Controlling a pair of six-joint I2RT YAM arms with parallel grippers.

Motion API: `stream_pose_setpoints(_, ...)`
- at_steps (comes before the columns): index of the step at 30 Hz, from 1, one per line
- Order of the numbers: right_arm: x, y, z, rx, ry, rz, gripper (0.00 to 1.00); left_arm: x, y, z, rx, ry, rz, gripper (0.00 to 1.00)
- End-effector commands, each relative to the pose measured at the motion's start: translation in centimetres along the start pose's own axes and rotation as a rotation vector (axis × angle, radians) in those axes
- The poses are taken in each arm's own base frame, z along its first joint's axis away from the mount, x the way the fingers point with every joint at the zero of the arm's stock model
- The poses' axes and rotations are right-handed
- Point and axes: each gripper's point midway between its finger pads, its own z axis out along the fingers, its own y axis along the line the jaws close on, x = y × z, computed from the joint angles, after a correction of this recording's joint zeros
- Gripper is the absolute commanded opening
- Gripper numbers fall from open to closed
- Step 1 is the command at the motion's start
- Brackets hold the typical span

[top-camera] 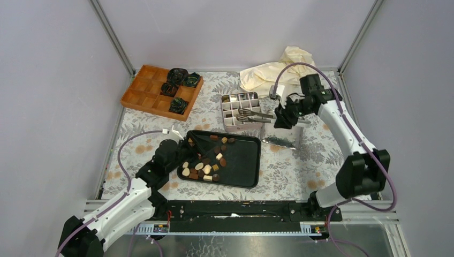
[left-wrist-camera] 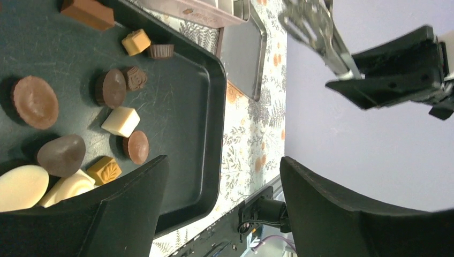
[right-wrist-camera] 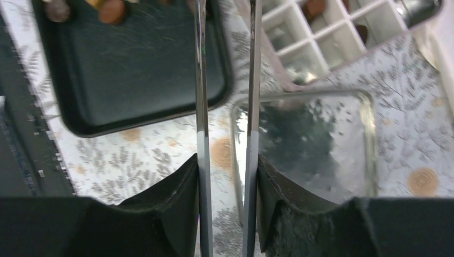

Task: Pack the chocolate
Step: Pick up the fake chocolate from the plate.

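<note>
- An orange tray point(top-camera: 145, 90) of square wooden cells is set at the far left; crumpled black-green paper cups point(top-camera: 178, 75) are held in four of its cells.
- The left arm is stretched low from the near-left corner. The left gripper point(left-wrist-camera: 222, 163) is spread wide over the far-left part of a black tray point(top-camera: 243, 160), and nothing is held between its fingers.
- The chocolate point(top-camera: 206, 163) is scattered on the left half of that scratched, shallow tray: small round, oval and square pieces in dark brown, light brown and cream.
- A shiny metal tin point(top-camera: 235, 127) divided by a grid is placed just behind the tray; a few brown pieces are seen in its cells.
- Steel tongs point(top-camera: 251, 115) are held over the tin.
- A mirror-like lid point(top-camera: 282, 140) is laid flat to the tin's right.
- The right arm is bent at the elbow and reached leftward; the right gripper point(right-wrist-camera: 227, 160) is pressed onto the two thin blades of the tongs.
- A crumpled cream cloth point(top-camera: 267, 75) is heaped at the far right.
</note>
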Motion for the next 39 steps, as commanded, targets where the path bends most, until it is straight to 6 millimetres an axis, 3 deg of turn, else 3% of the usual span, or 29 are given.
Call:
stream_pose_setpoints(1,-1.6,5.6,-0.6,-0.146,-0.143,-0.047,0.43,-1.6,-1.8,0.1,0.005,-0.040,0.102,0.83)
stream_pose_setpoints(7,0.1,10.8,1.9,-0.212,-0.105,-0.055,0.43,-3.1,-3.2,0.2,-0.033,-0.063,0.184,0.84)
stream_pose_setpoints(11,1.6,13.0,4.0,-0.217,-0.049,-0.075,0.43,-4.4,-3.3,0.2,-0.113,-0.072,0.243,0.84)
stream_pose_setpoints(20,3.1,12.6,7.4,-0.110,0.087,-0.111,0.43,-5.9,0.3,-1.5,-0.396,-0.066,0.347,0.86)
stream_pose_setpoints(24,3.4,12.2,7.5,-0.084,0.114,-0.116,0.47,-5.1,1.1,-2.0,-0.389,-0.058,0.307,0.86)
stream_pose_setpoints(30,5.0,13.6,7.7,-0.125,0.128,-0.106,0.54,-3.5,2.7,-2.8,-0.350,-0.075,0.198,0.86)
stream_pose_setpoints(39,4.8,14.3,8.5,-0.157,0.123,-0.075,0.55,-3.0,3.0,-3.7,-0.289,-0.118,0.106,0.86)
